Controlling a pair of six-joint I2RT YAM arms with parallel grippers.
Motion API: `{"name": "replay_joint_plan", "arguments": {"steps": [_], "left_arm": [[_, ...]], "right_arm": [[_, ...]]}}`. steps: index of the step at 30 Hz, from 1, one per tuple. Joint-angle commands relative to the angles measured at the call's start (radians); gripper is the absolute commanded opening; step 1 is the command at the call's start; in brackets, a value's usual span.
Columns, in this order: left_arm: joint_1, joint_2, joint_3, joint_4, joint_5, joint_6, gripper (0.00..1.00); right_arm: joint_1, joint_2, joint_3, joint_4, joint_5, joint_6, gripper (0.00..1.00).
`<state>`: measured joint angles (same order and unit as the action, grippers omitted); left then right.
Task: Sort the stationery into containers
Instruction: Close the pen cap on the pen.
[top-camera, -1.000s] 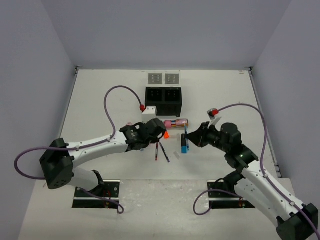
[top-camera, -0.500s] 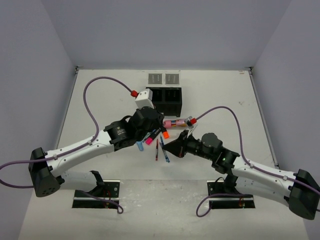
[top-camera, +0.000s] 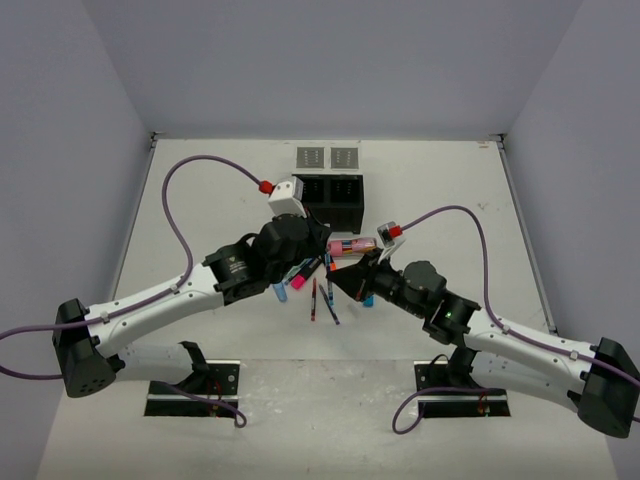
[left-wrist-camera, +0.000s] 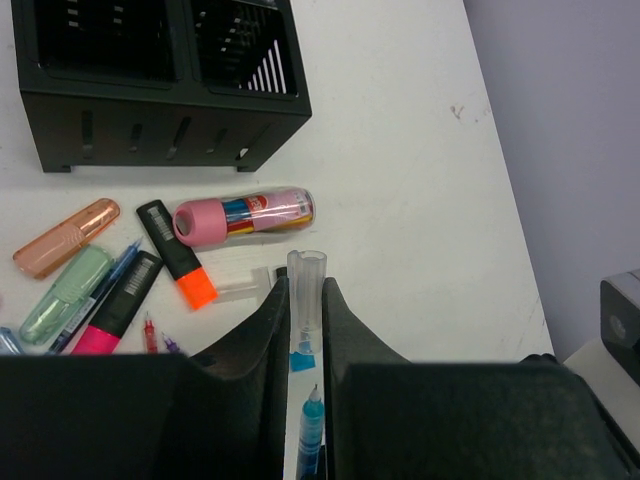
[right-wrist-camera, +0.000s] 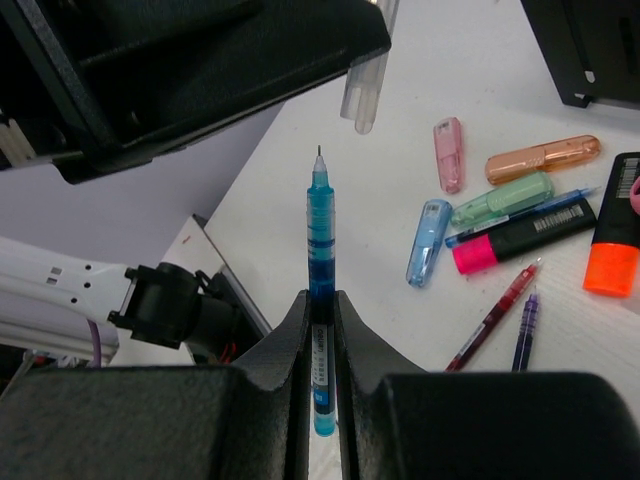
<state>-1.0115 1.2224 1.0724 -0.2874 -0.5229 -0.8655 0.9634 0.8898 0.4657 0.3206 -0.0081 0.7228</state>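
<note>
My left gripper (left-wrist-camera: 304, 285) is shut on a small clear pen cap (left-wrist-camera: 306, 298), which sticks out past its fingertips above the table. Facing it, my right gripper (right-wrist-camera: 320, 300) is shut on a thin blue pen (right-wrist-camera: 320, 240). The pen's bare tip points at the clear cap (right-wrist-camera: 362, 90), a short gap away. The two grippers (top-camera: 322, 257) (top-camera: 350, 277) meet over the loose stationery. Below lie a pink-capped tube (left-wrist-camera: 245, 215), an orange highlighter (left-wrist-camera: 180, 255), salmon (left-wrist-camera: 65, 236), green (left-wrist-camera: 65, 295) and pink (left-wrist-camera: 115, 315) ones. The black two-compartment box (top-camera: 328, 200) stands behind.
Two small grey dotted trays (top-camera: 312, 157) (top-camera: 344, 157) sit behind the black box. A blue highlighter (right-wrist-camera: 428, 242), a small pink highlighter (right-wrist-camera: 449, 153), a red pen (right-wrist-camera: 495, 315) and a purple pen (right-wrist-camera: 525, 330) lie on the white table. Walls close in at both sides and the back.
A second ago the grippers were low and apart. Both have since come together over the pile, the right swinging left. In the last half second they barely shifted.
</note>
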Motion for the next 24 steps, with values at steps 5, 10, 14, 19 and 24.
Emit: {"name": "replay_joint_plan", "arguments": {"steps": [5,10,14,19,24], "left_arm": [[-0.006,-0.025,-0.021,0.066,0.008,0.033,0.0],[-0.006,-0.026,-0.022,0.071,0.006,0.039,0.0],[-0.006,-0.026,-0.031,0.083,0.016,0.04,0.0],[-0.007,-0.027,-0.047,0.096,0.032,0.034,0.0],[-0.006,-0.027,-0.056,0.103,0.044,0.035,0.0]], "right_arm": [[0.008,0.007,0.058,-0.01,0.1,0.019,0.0],[0.006,0.017,0.059,-0.012,0.112,0.021,0.0],[0.006,0.01,0.059,-0.015,0.125,0.024,0.0],[0.006,0.018,0.08,-0.038,0.14,0.025,0.0],[0.006,0.024,0.091,-0.042,0.15,0.036,0.0]]}}
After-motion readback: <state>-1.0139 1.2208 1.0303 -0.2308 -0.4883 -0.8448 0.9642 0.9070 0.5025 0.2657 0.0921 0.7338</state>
